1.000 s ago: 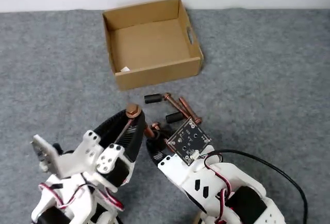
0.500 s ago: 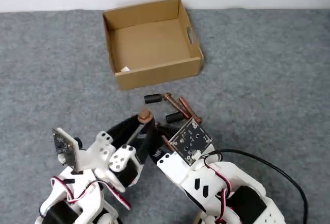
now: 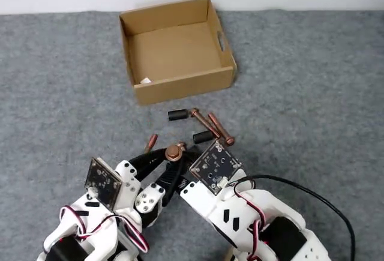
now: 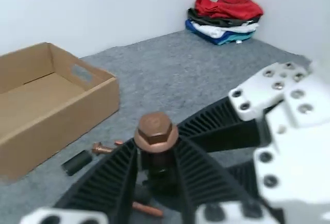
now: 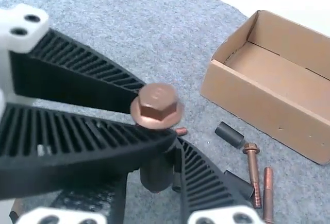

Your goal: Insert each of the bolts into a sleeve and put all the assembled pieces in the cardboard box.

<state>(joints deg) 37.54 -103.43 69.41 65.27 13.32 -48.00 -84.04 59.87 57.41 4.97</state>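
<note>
Bolt (image 4: 156,130) stands head up, tip down, so it can slide into sleeve (image 5: 156,178) right under it. My left hand (image 4: 155,154) slightly open around bolt just below head, to hold it straight. My right hand (image 5: 159,167) clamped on sleeve, I think, to catch tip. Cannot tell if tip is in yet. Other bolts (image 3: 219,128) and other sleeves (image 3: 177,115) lie on grey surface (image 3: 312,93), between my hands and cardboard box (image 3: 180,84). No joined pieces in box.
</note>
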